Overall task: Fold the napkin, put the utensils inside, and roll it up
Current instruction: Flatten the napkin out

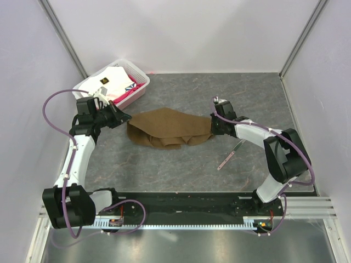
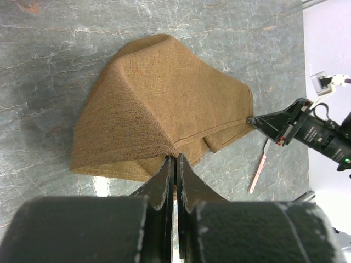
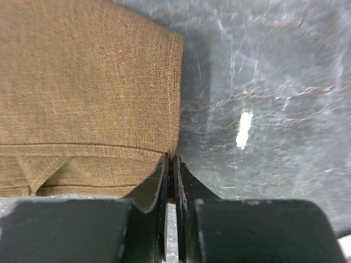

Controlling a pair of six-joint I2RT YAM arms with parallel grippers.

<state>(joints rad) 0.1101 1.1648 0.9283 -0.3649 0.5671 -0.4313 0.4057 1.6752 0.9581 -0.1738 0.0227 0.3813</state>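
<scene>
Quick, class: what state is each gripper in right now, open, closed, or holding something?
Left gripper: closed, pinching the napkin at its edge.
Right gripper: closed on a napkin corner.

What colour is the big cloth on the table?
Plain brown with a coarse weave; the napkin shows best in the left wrist view.
</scene>
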